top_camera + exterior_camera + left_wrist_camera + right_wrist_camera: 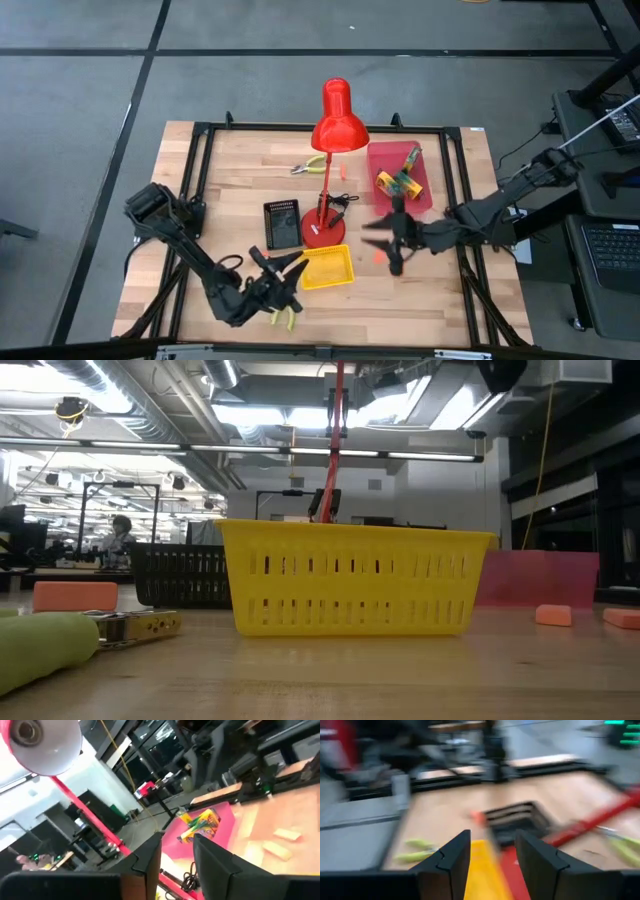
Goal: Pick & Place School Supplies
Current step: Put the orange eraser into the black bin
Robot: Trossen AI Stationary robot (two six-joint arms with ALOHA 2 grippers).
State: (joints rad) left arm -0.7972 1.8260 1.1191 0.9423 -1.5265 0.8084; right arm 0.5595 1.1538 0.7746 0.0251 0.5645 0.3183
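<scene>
The wooden worktop (230, 200) is shown from above, with a red desk lamp (335, 118) standing at the centre of the frame. Three trays are grouped around the lamp's base: a black tray (282, 224) to its left, a yellow tray (327, 268) just below it, and a pink tray (400, 175) to its right.

Three yellow-and-green crayon boxes (398, 181) are seen lying in the pink tray, which suggests that this tray serves as their destination. One pair of pliers (308, 166) is left on bare wood at upper centre, left of the lamp arm. A second pair (285, 318) lies at the lower edge, just beside the left gripper (290, 272). Small orange pieces (553, 615) are scattered on the wood, one of them (379, 256) near the right gripper (385, 240).

The left gripper is held at lower centre, close to the yellow tray's left side. In the left wrist view its jaws stand narrowly apart with nothing between them, so nothing is carried. The right gripper is held right of centre, below the pink tray and above the worktop. Its jaws are parted and nothing is seen between them in the right wrist view, a posture consistent with readiness for a nearby orange piece. The third crayon box can be made out at the upper right of the pink tray.
</scene>
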